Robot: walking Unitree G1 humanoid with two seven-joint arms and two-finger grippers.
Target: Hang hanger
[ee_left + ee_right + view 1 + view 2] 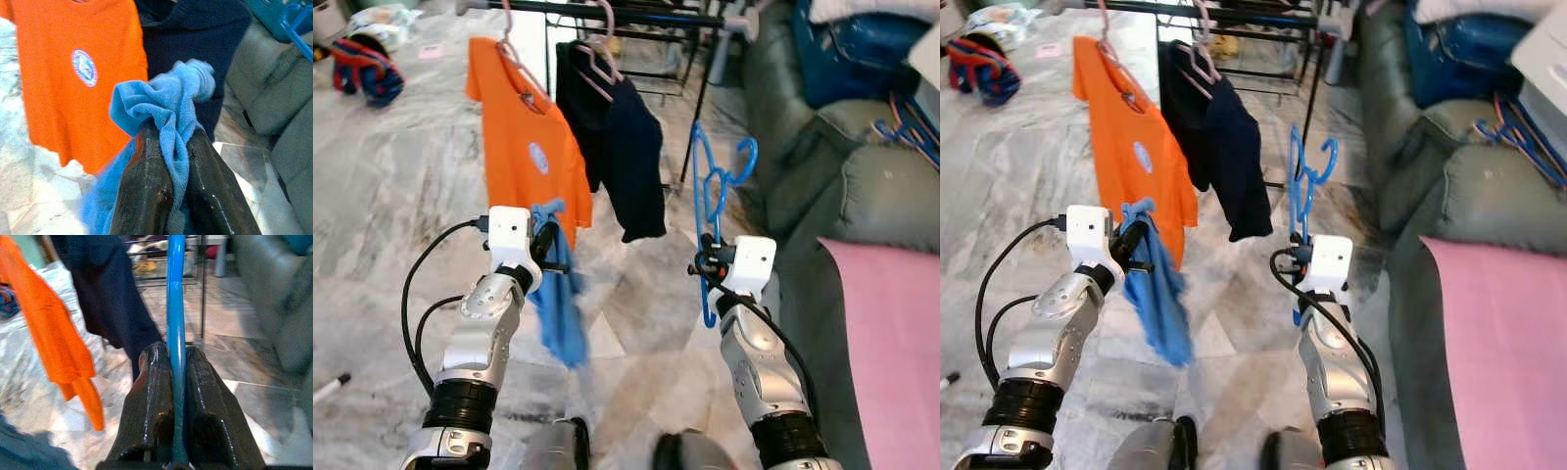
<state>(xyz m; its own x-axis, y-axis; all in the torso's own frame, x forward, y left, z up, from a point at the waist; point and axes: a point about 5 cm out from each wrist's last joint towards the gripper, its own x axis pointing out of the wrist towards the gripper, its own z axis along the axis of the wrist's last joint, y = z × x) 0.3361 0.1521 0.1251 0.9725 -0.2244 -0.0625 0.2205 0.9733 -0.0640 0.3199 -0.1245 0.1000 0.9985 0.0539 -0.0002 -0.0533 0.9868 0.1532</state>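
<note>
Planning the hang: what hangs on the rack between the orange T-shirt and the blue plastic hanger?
A dark navy T-shirt on a pink hanger, seen in both eye views.

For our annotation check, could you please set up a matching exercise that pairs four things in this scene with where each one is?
Things:
1. blue towel
2. blue hanger
3. orange T-shirt
4. pink cloth

Places:
A. hanging on the rack beside the dark shirt
B. clamped in the right gripper
C. lying on the grey sofa at the robot's right
D. pinched in the left gripper

Pairs: 1-D, 2-B, 3-A, 4-C
</note>
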